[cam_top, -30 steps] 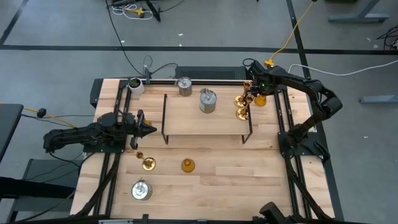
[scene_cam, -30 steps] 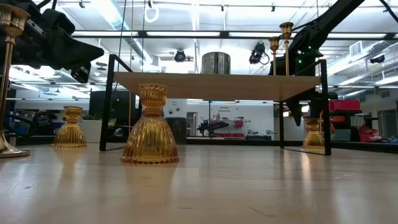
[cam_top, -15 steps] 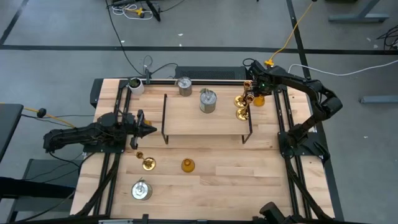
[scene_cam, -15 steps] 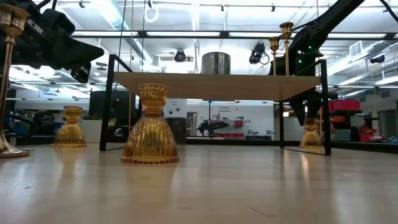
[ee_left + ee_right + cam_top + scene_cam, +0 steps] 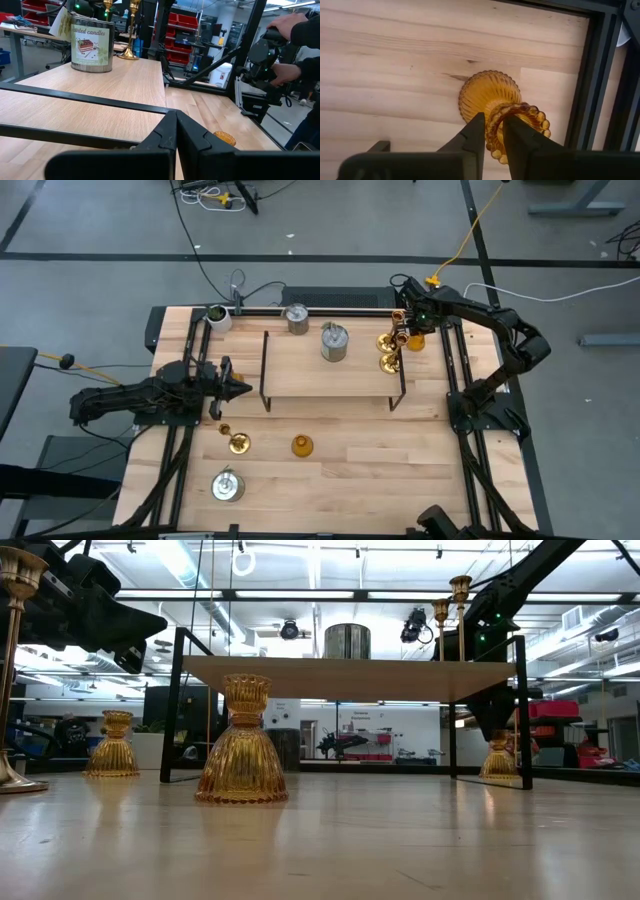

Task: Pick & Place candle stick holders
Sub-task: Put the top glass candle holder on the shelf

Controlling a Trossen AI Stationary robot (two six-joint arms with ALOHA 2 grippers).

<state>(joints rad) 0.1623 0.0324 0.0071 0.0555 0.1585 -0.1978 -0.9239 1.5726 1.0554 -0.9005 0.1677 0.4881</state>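
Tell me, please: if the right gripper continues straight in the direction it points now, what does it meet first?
The right gripper points down at an amber candle stick holder; its fingers already straddle the rim, so probably that holder.

Two dark, jointed arms, black wedge-shaped gripper fingers, small green light.

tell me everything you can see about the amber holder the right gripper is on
The amber glass candle holder is ribbed, with a bulbous flared base, a narrow neck and a scalloped cup rim. It stands upright on the light wood table, at its far right corner beside the black frame rail, just outside the wooden rack. The right gripper has its fingers closed across the rim.
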